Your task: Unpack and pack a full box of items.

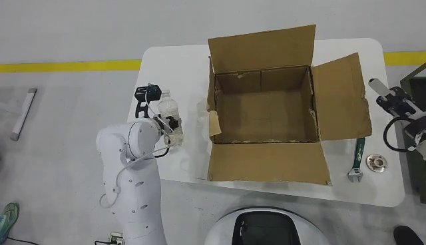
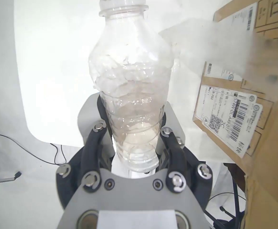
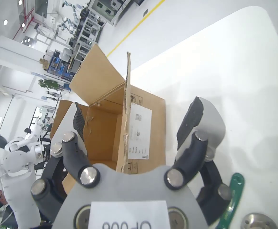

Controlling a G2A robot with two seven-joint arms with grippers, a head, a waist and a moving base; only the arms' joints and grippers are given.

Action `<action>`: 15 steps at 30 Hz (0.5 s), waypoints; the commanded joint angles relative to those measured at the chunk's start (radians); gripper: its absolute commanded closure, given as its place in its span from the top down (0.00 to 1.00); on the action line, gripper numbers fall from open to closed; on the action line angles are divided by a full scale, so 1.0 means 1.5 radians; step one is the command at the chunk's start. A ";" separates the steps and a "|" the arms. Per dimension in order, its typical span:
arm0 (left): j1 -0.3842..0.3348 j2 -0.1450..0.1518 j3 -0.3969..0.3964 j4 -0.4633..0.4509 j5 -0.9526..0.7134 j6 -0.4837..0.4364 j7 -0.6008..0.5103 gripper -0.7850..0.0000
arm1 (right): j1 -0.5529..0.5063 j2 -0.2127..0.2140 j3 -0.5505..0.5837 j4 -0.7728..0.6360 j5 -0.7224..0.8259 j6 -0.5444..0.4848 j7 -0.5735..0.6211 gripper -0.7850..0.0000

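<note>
An open cardboard box point(image 1: 265, 108) stands in the middle of the white table point(image 1: 180, 65), all flaps folded out and its inside bare. My left gripper point(image 1: 174, 133) is over the table's left part, beside the box, shut on the lower end of a clear plastic bottle point(image 1: 168, 108). In the left wrist view the bottle point(image 2: 131, 84) points away from my left gripper point(image 2: 134, 129), cap end farthest, with the box's labelled side point(image 2: 260, 110) close by. My right gripper point(image 1: 385, 95) hangs open at the table's right edge. In its wrist view my right gripper point(image 3: 136, 120) holds nothing and faces the box point(image 3: 105, 125).
A green-handled wrench point(image 1: 357, 162) and a small round metal part point(image 1: 376, 162) lie on the table right of the box, the wrench point(image 3: 234, 196) just beside my right gripper. Bare table shows left of the box and at the far right corner.
</note>
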 commanded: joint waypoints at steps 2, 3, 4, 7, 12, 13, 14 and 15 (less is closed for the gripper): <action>-0.008 0.003 -0.006 -0.031 -0.012 0.007 0.000 0.00 | -0.001 0.001 -0.025 0.006 -0.006 0.008 -0.002 0.00; -0.012 0.004 -0.007 -0.043 -0.017 0.011 0.000 0.00 | -0.002 0.001 -0.033 0.011 -0.009 0.009 -0.004 0.00; -0.017 0.005 -0.008 -0.056 -0.024 0.014 0.000 0.00 | -0.002 0.000 -0.040 0.014 -0.003 0.011 -0.008 0.00; -0.030 0.009 -0.009 -0.086 -0.042 0.022 0.000 0.00 | -0.007 0.001 -0.054 0.017 -0.009 0.009 -0.019 0.00; -0.063 0.014 0.006 -0.132 -0.078 0.035 0.000 0.00 | -0.020 0.002 -0.069 0.013 -0.014 0.012 -0.030 0.00; -0.070 0.016 0.012 -0.139 -0.089 0.035 0.000 0.00 | -0.022 0.002 -0.070 0.012 -0.013 0.013 -0.033 0.00; -0.078 0.018 0.018 -0.148 -0.094 0.035 0.000 0.00 | -0.024 0.002 -0.071 0.010 -0.011 0.013 -0.036 0.00; -0.085 0.019 0.026 -0.153 -0.101 0.038 0.000 0.00 | -0.026 0.003 -0.071 0.008 -0.011 0.013 -0.037 0.00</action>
